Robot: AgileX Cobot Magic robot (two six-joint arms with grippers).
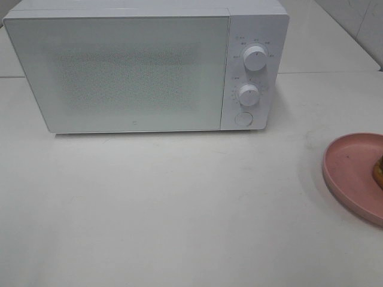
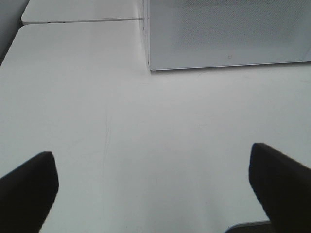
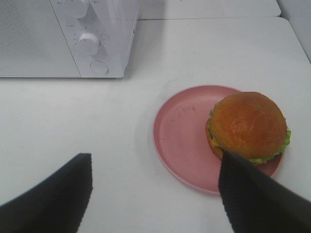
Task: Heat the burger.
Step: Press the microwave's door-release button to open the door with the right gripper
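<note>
The left gripper [image 2: 153, 194] is wide open above the bare white surface [image 2: 146, 136] and holds nothing. The right gripper [image 3: 155, 194] is only part open, and it is empty. It hangs well above the burger [image 3: 248, 125], which sits on one side of a pink plate [image 3: 182, 131], to the right of the white microwave [image 1: 119, 72]. One of its dark fingers [image 3: 257, 199] covers a bit of the burger's edge, but it does not touch it. Only the right wrist view shows the whole bun and the green lettuce. The high view shows the microwave's shut door and two knobs, but the picture's edge cuts off the plate and only a tiny bit of burger peeks in
</note>
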